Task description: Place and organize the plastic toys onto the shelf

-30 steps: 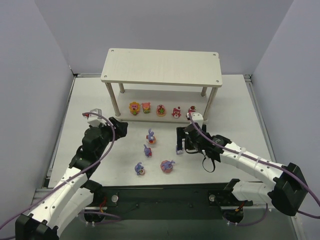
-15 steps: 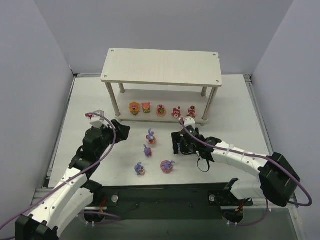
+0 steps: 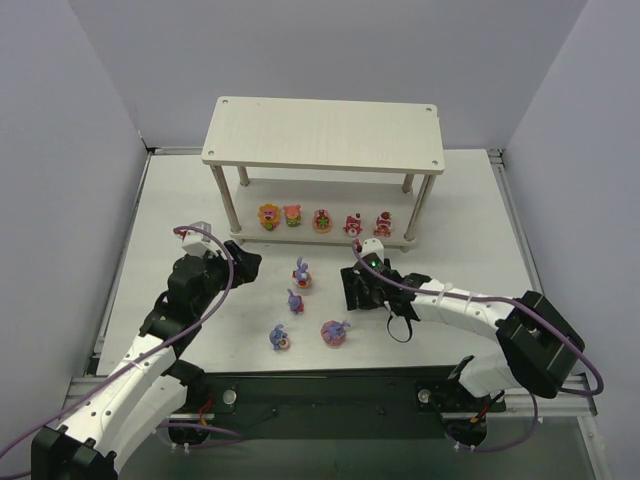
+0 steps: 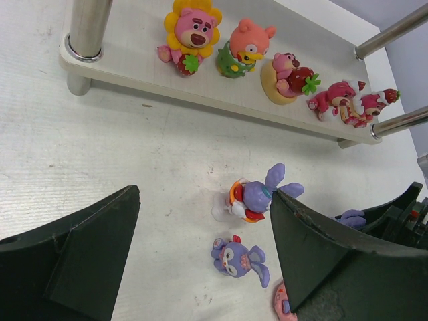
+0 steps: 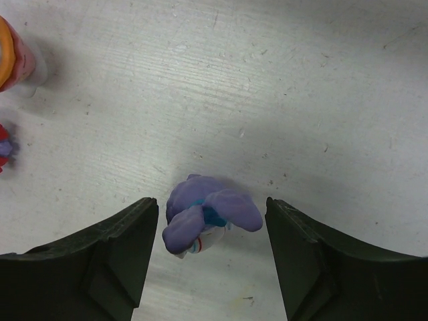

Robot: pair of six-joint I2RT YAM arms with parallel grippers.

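Near the middle of the table [image 3: 460, 220], the right gripper [image 3: 352, 288] has dropped low over a purple bunny [image 5: 200, 217]. Its jaws have begun to narrow. The wrist view shows the bunny standing upright between the 2 fingers [image 5: 120, 247], with a strip of bare table on each side, so the pincer is spread and grips nothing yet.

The left gripper [image 4: 204, 200] has barely stirred. It hangs over the table left of the bunnies, jaws spread wide and empty.

The shelf [image 3: 322, 135] stands at the far side as before. 5 round toys [image 3: 322, 220] sit in a row on its lower tier [image 4: 127, 67], and the top tier is bare. 4 other bunnies [image 3: 294, 300] stay on the table between the arms, untouched.

My reading is that the round toys are done and the bunnies are next, starting with this 5th. The closing squeeze looks about to land. Because the bunny is glossy, it could slip or twist as the fingers meet it.
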